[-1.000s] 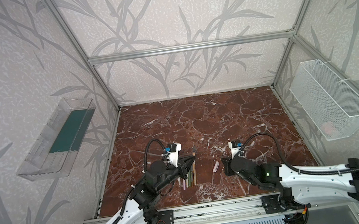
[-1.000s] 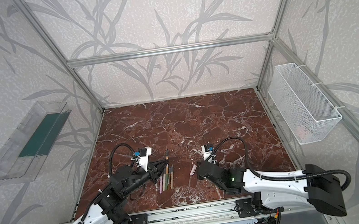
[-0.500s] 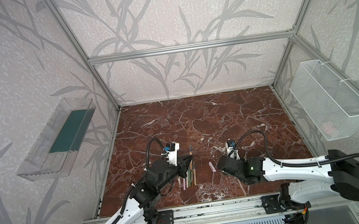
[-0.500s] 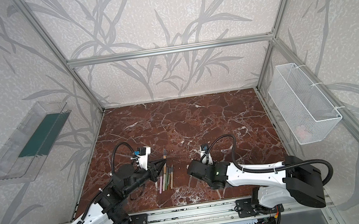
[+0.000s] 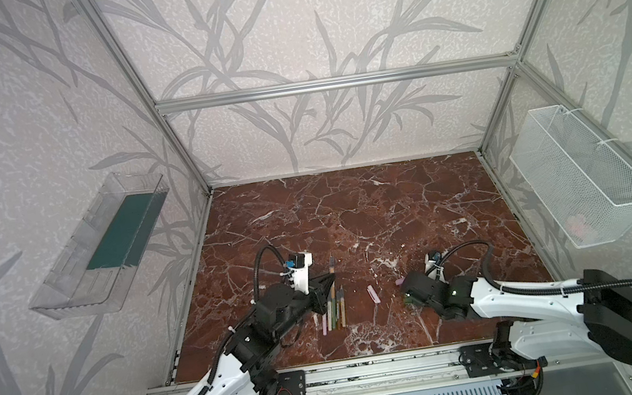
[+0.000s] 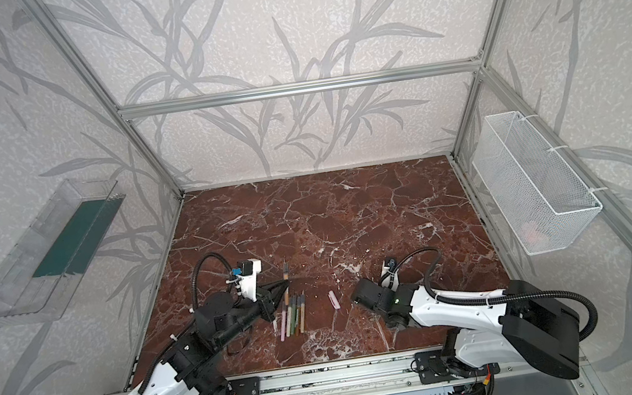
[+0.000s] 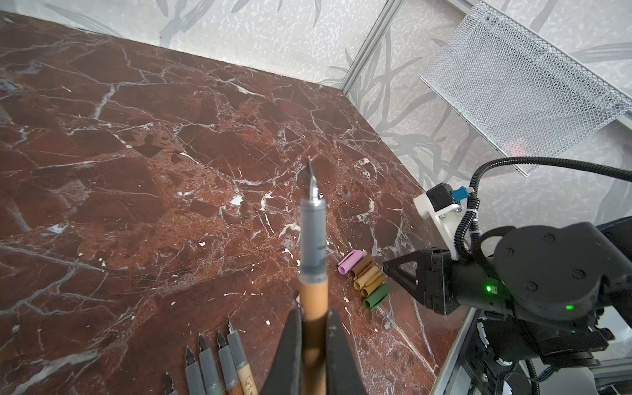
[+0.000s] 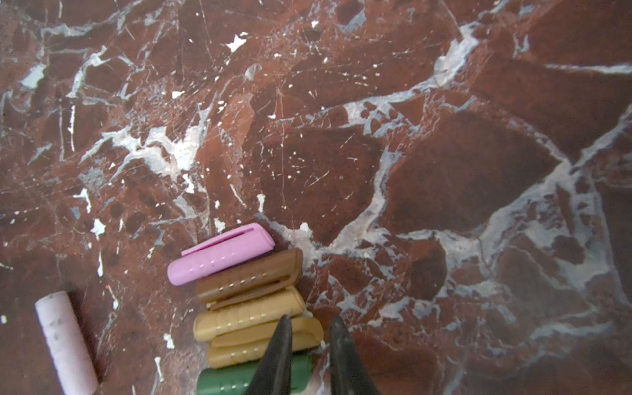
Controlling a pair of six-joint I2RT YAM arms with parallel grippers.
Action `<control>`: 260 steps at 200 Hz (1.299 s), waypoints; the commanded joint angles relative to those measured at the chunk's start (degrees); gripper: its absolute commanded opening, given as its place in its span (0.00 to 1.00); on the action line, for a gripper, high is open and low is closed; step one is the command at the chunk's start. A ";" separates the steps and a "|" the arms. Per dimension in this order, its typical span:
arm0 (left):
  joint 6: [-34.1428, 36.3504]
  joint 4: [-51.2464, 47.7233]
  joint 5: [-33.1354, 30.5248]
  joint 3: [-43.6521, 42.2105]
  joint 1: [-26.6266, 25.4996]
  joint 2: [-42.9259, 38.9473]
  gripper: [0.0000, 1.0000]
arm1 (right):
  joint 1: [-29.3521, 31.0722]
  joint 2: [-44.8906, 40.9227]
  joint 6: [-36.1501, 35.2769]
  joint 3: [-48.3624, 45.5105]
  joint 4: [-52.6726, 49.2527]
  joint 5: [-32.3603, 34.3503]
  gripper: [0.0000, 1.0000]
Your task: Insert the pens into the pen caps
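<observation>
Clamping the tan pen (image 7: 313, 297) with your left end effector (image 7: 314, 313), your narrowly open right end effector (image 8: 311, 319) may scatter the packed pen caps (image 8: 246, 307).

Red-brown worktop (image 5: 349, 210) with white veins; pen caps (image 8: 246, 301) pink, brown, two gold-tan and green; one pale pink cap (image 8: 65, 345); one pen (image 7: 313, 294) tan with grey front

With dark fingers (image 8: 273, 359) narrowly parted, the right gripper (image 8: 311, 319) hangs over the tan and green end of a touching row of pen caps (image 8: 249, 277), a pale pink cap (image 8: 65, 342) well apart from the fingers.
</observation>
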 commanded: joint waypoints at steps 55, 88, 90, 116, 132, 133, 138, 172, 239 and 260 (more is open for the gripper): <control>1.33 -0.35 -1.70 1.66 0.33 0.49 0.00 | -5.78 0.08 -3.13 -2.57 10.27 -6.05 0.22; 1.60 0.03 -1.59 1.97 0.37 1.29 0.00 | -6.16 1.34 -3.79 -1.90 11.32 -6.40 0.22; 1.61 0.03 -1.56 1.94 0.40 1.39 0.00 | -6.18 1.41 -3.77 -1.91 11.40 -6.39 0.22; 1.97 0.03 -1.56 2.21 0.32 1.77 0.00 | -6.24 3.30 -3.70 -1.43 12.43 -6.96 0.24; 2.22 0.02 -1.69 2.34 0.32 1.97 0.00 | -6.27 4.61 -3.67 -0.89 12.66 -7.16 0.24; 2.22 0.02 -1.71 2.31 0.32 1.96 0.00 | -6.30 4.70 -3.67 -0.85 12.67 -7.18 0.24; 2.27 -0.05 -1.75 2.32 0.36 2.03 0.00 | -6.25 5.03 -3.67 -0.70 12.81 -7.35 0.24; 2.59 -0.31 -2.26 2.49 0.32 2.04 0.00 | -6.24 8.11 -4.61 1.30 13.35 -7.68 0.24; 3.00 -1.07 -2.59 2.56 0.37 1.54 0.00 | -6.24 14.07 -6.81 6.67 10.97 -8.15 0.30; 3.11 -1.21 -2.76 2.67 0.34 1.48 0.00 | -6.24 14.51 -7.01 6.56 12.11 -8.26 0.36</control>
